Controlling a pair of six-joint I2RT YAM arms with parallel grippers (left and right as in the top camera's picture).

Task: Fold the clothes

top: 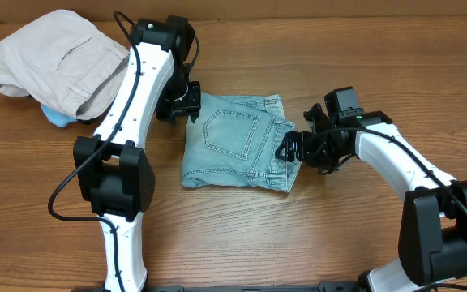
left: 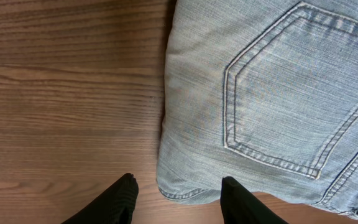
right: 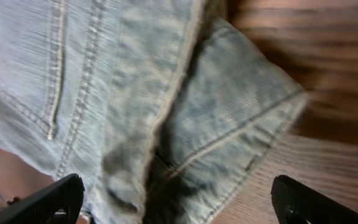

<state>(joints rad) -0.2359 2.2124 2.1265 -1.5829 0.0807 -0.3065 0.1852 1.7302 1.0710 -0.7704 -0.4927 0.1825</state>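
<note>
- Overhead: a light blue item (top: 53, 116) lies beneath the beige trousers (top: 55, 57). Only its edge shows, too little to name it.
- Overhead: the left gripper (top: 189, 105) is dark and small against its own wrist, so contact with the jeans (top: 233, 142) cannot be told.
- Left wrist: the jeans run off the top, right and bottom edges, and both fingers are cropped below.
- Right wrist: the denim is blurred. The dark crease at centre is possibly a gap between layers. The right gripper (right: 176, 183) shows fingertips only.
</note>
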